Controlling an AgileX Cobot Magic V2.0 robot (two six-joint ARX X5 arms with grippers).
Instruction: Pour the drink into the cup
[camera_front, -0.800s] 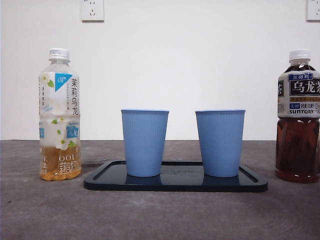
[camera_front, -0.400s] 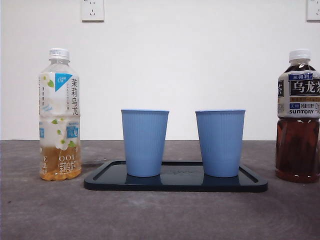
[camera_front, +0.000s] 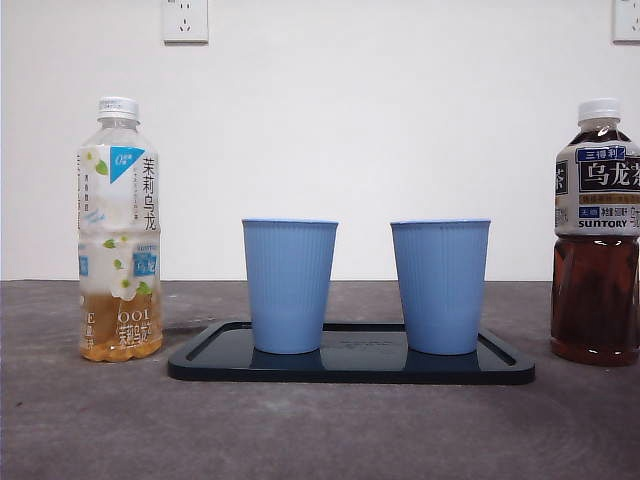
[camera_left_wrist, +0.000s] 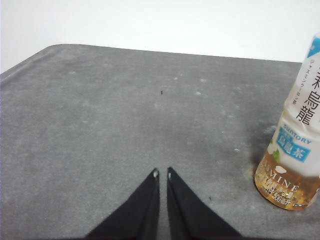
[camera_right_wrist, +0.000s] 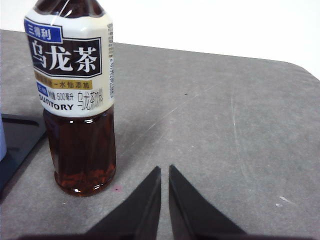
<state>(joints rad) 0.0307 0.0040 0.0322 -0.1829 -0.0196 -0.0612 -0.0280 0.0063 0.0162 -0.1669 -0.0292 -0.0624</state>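
Observation:
Two blue ribbed cups stand upright on a dark tray (camera_front: 210, 362): one on the left (camera_front: 289, 285), one on the right (camera_front: 440, 285). A jasmine tea bottle (camera_front: 119, 230) with a white cap and a little amber liquid stands at the left; it also shows in the left wrist view (camera_left_wrist: 295, 145). A dark oolong tea bottle (camera_front: 597, 235), nearly full and capped, stands at the right; it also shows in the right wrist view (camera_right_wrist: 75, 95). My left gripper (camera_left_wrist: 162, 173) is shut and empty beside the jasmine bottle. My right gripper (camera_right_wrist: 164, 170) is shut and empty beside the oolong bottle. Neither gripper shows in the front view.
The grey table (camera_front: 320, 430) runs to a white wall with two sockets, one at the upper left (camera_front: 185, 20) and one at the upper right (camera_front: 627, 20). The tray's corner (camera_right_wrist: 20, 135) shows in the right wrist view, beside the oolong bottle.

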